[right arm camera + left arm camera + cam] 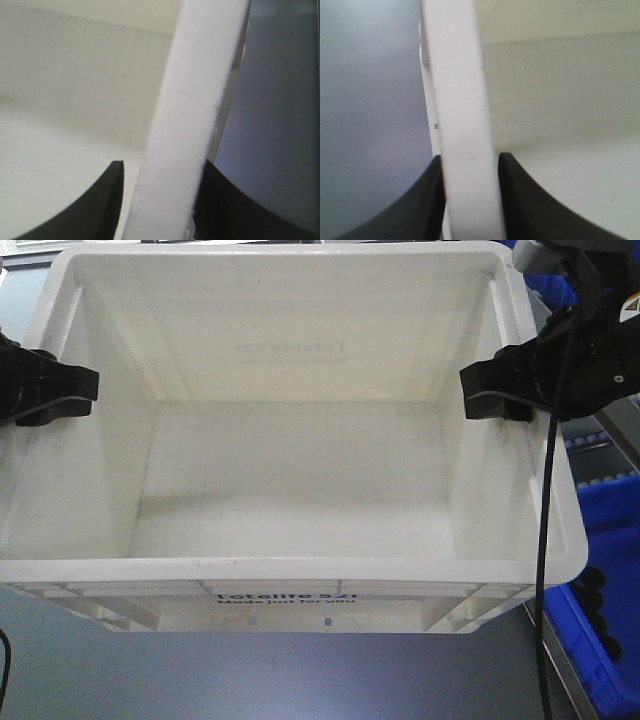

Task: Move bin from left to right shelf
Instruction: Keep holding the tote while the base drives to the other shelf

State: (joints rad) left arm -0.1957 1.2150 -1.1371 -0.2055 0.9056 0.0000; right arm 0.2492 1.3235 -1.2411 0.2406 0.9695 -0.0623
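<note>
The left gripper (470, 167) is closed on the left rim of the bin (300, 490), with a black finger pressed to each side. The right gripper (162, 170) straddles the right rim, but a thin gap shows beside its inner finger, so I cannot tell whether it truly clamps. The bin is up in the air above the grey floor (280, 680), its printed wall toward the near side. To carry it well, both wrists should probably rise together and level, or the rim may slip. Blue bins (605, 540) crowd a rack at the right, and a black cable (545, 540) hangs across the right rim; the near side looks open.
</note>
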